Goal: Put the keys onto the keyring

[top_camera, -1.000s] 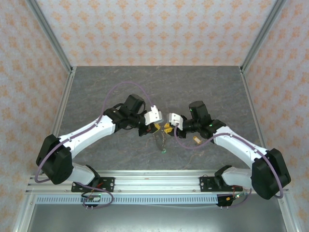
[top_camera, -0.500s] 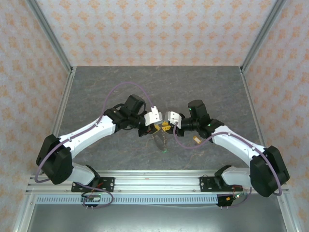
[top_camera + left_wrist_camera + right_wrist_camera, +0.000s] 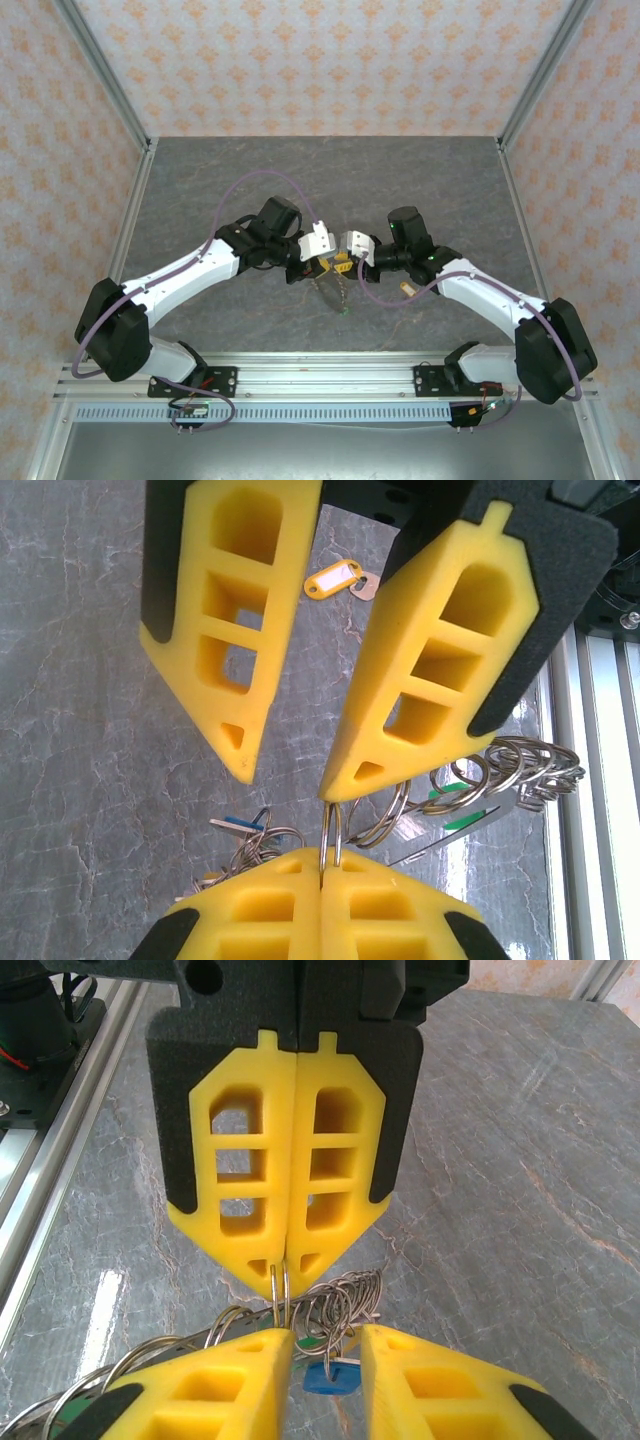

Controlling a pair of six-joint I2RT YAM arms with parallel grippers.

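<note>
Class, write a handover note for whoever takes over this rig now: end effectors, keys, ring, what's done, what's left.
Left end effector: shut on the ring.
Right end effector: open, tips beside that ring.
Green key and blue key sit among the linked rings under them.
Yellow-tagged key lies apart on the table.
Done: ring pinched. Left: probably threading the loose key on.

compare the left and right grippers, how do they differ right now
The left gripper has its fingers pressed together; the right gripper has its fingers apart. The left gripper pinches the thin keyring at its tips; the right gripper grips nothing, and a blue key shows through its gap. Both have yellow fingers and face each other tip to tip.
</note>
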